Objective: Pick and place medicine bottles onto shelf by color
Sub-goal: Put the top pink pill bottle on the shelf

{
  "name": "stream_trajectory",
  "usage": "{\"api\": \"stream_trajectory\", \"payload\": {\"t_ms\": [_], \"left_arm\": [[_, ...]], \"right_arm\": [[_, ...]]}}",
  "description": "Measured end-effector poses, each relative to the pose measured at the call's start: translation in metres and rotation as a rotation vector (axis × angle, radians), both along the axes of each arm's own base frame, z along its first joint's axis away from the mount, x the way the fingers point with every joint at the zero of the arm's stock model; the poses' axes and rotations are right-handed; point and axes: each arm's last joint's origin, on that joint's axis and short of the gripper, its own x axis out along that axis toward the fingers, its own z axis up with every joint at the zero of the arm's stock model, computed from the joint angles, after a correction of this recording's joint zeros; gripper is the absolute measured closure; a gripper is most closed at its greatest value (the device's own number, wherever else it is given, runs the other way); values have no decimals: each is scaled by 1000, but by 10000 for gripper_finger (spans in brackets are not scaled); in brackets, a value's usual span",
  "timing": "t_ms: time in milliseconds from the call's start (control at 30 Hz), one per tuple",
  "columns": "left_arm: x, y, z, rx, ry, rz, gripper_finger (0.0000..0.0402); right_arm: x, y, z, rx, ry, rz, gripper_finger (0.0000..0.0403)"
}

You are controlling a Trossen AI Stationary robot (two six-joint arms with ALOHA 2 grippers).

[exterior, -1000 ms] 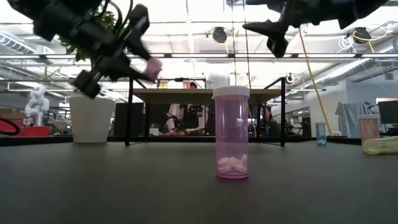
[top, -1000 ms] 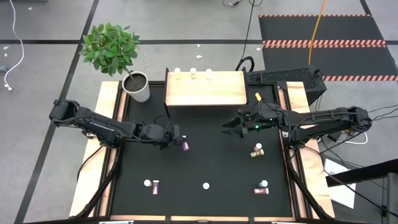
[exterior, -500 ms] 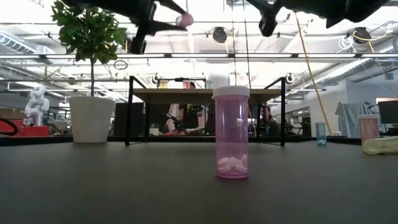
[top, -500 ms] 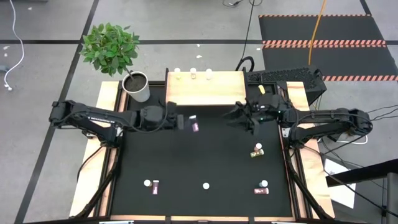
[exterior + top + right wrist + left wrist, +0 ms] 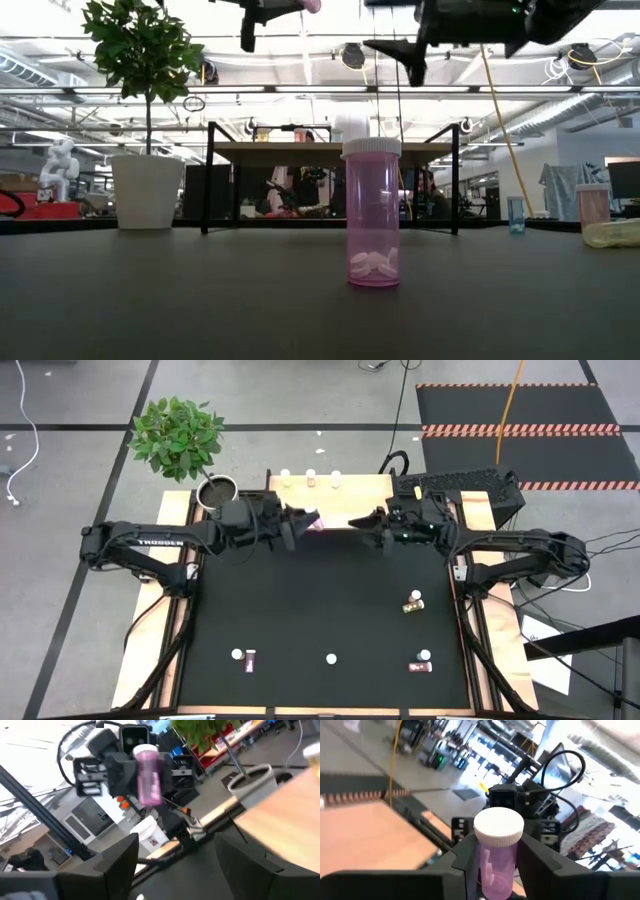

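Note:
My left gripper (image 5: 306, 520) hangs in the air over the shelf's near edge, shut on a pink medicine bottle (image 5: 496, 851) with a white cap. My right gripper (image 5: 368, 521) faces it from the right, open and empty, its fingers (image 5: 119, 856) wide apart. The shelf (image 5: 330, 502), a light wooden board, carries three small bottles (image 5: 311, 480) along its far edge. In the low view another pink bottle (image 5: 372, 213) stands upright on the black mat. More bottles are scattered near the table's front: (image 5: 243, 656), (image 5: 331, 657), (image 5: 423, 661), and a yellow one (image 5: 412, 602). My left gripper pinches the pink bottle's body (image 5: 490, 870) between its two fingers, just below the white cap (image 5: 498, 825). The fingers reach level from the table's left and lie across the bottle. The cap end sticks out past them, and the bottle is lifted clear of mat and shelf.
A white pot (image 5: 220, 498) with a green plant stands left of the shelf, close behind my left arm. Wooden rails (image 5: 466, 560) border the black mat (image 5: 320, 600). A dark keyboard-like object (image 5: 460, 485) lies right of the shelf.
My left gripper has risen and gone toward the table's far edge and right, up to the shelf's near edge, rolling its wrist and carrying the pink bottle lifted. My right gripper has moved toward the far edge, to face it.

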Motion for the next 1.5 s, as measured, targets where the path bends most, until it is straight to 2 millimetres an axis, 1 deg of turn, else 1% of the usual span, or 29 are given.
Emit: {"api": "stream_trajectory", "payload": {"t_ms": [100, 200, 300, 433, 533, 667, 733, 867, 967, 1067, 1367, 1500], "left_arm": [[3, 13, 0, 89, -17, -17, 286], [6, 27, -1, 173, -57, -63, 286], [7, 41, -1, 218, -93, -77, 286], [7, 57, -6, 231, -101, -90, 286], [9, 61, -9, 253, -97, -108, 286], [16, 64, -17, 306, -72, -115, 286], [20, 65, -20, 314, -88, -112, 286], [26, 68, -22, 321, -86, -97, 286], [31, 70, -23, 323, -76, -90, 286], [35, 72, -22, 323, -83, -88, 286], [35, 73, -25, 304, -51, -55, 286], [35, 74, -25, 297, -44, -23, 282]], "right_arm": [[11, -6, 16, -55, -6, -14, 146], [26, -19, 29, -139, 62, -59, 146], [37, -31, 40, -200, 100, -67, 146], [43, -38, 52, -252, 75, -60, 146], [48, -46, 51, -274, 89, -63, 146], [52, -57, 44, -287, 109, -47, 146], [53, -61, 40, -284, 118, -37, 146], [55, -63, 35, -289, 125, 36, 147], [56, -63, 34, -288, 125, 36, 151], [55, -63, 35, -292, 119, 35, 167], [53, -65, 36, -290, 123, 28, 245], [53, -65, 34, -293, 145, 29, 272]]}}
